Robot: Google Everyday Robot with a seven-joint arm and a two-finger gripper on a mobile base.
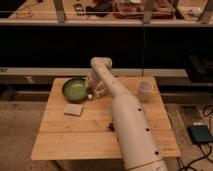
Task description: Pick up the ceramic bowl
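Observation:
The ceramic bowl (74, 89) is round and shallow, glossy green inside with a darker rim. It sits on the wooden table (75, 140) at the far left. My white arm reaches from the bottom right across the table and bends down at the far edge. My gripper (90, 93) hangs at the bowl's right rim, close to it or touching it; I cannot tell which.
A small pale translucent cup (144, 90) stands at the table's far right. A pale flat square piece (73, 109) lies in front of the bowl. A small dark object (111, 127) lies beside my arm. A dark shelf unit stands behind the table.

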